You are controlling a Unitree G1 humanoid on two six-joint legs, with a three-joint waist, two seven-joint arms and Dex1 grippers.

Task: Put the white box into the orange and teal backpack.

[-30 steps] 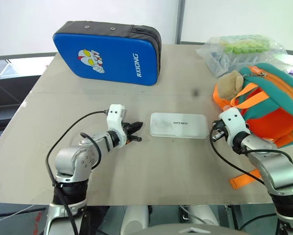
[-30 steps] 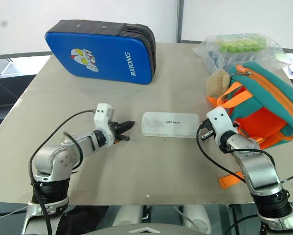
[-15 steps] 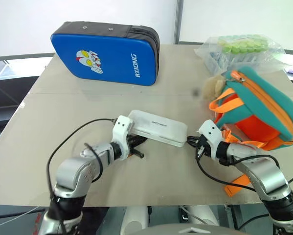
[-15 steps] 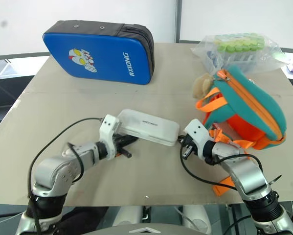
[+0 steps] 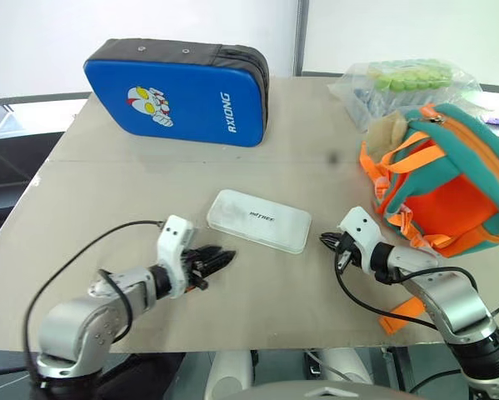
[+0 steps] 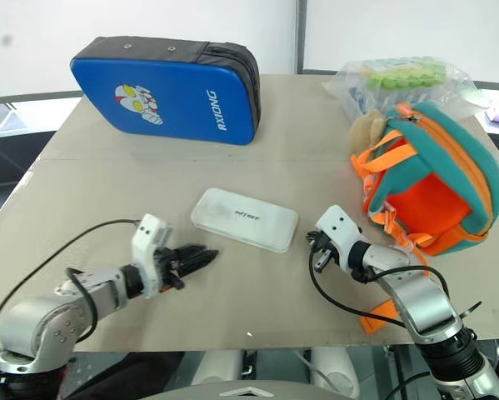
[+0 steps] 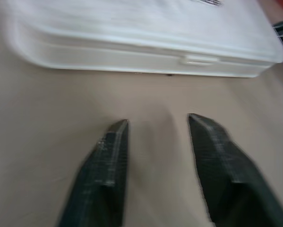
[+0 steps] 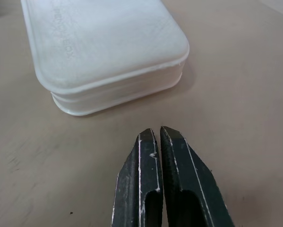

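The dark lettering on the lid of the white box [image 5: 259, 220] is too small to read from the head views, and the left wrist view shows the box blurred and cut off at its upper edge. The contents of the clear bag [image 5: 407, 82] are small green blobs, otherwise indistinct. The far side of the orange and teal backpack [image 5: 443, 177] is hidden.

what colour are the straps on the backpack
Orange. The backpack has a teal body with orange trim, and its looped straps show best in the right eye view.
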